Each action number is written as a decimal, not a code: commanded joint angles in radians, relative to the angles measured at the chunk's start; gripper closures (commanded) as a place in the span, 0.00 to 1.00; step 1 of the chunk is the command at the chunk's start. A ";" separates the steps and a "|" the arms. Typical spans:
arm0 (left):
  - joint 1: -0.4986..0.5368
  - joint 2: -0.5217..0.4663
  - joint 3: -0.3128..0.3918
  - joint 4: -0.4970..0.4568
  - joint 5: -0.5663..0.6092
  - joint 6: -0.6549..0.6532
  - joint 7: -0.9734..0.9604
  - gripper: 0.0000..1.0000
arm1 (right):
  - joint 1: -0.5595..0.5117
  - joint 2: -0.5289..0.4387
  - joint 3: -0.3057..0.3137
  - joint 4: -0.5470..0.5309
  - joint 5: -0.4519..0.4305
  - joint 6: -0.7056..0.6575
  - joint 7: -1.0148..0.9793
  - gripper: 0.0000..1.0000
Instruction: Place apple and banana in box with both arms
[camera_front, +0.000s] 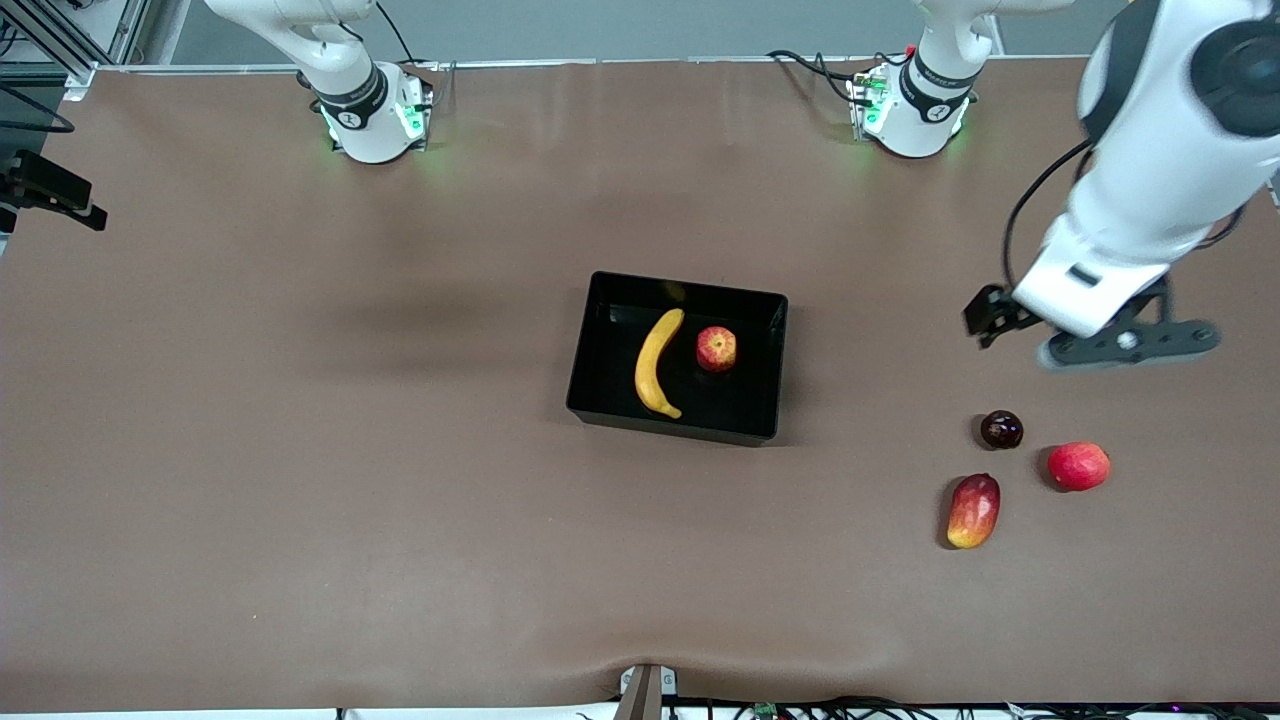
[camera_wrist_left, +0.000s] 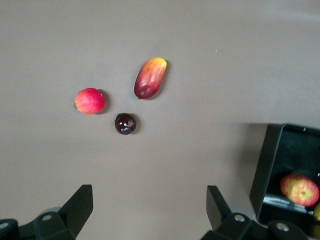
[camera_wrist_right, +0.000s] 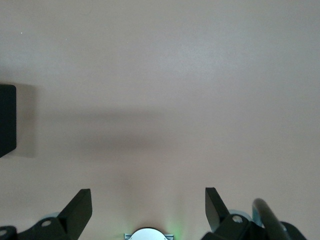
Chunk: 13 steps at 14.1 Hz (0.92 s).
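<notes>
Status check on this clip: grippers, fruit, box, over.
Left gripper open, empty, over bare table. Right gripper open, empty. Banana and apple in box. Nothing obstructing.

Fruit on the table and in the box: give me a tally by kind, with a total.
Banana: 1, in the box
Apple: 1, in the box
Pinkish-red round fruit: 1
Red-and-yellow mango-like fruit: 1
Dark round fruit: 1
Total: 5 fruits

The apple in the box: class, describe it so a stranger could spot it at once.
Find the black box in the middle of the table. Two fruits lie inside: the apple sits beside the banana, toward the left arm's end. It is small, round and red with yellowish streaks; the banana is long and yellow.
</notes>
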 joint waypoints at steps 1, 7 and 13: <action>-0.005 -0.115 0.045 -0.114 -0.059 0.005 0.074 0.00 | -0.022 -0.011 0.014 -0.007 -0.015 -0.002 0.011 0.00; 0.001 -0.211 0.095 -0.193 -0.127 -0.015 0.148 0.00 | -0.025 -0.010 0.014 -0.007 -0.015 -0.002 0.011 0.00; 0.007 -0.215 0.096 -0.178 -0.145 -0.047 0.183 0.00 | -0.023 -0.010 0.014 -0.007 -0.015 -0.002 0.011 0.00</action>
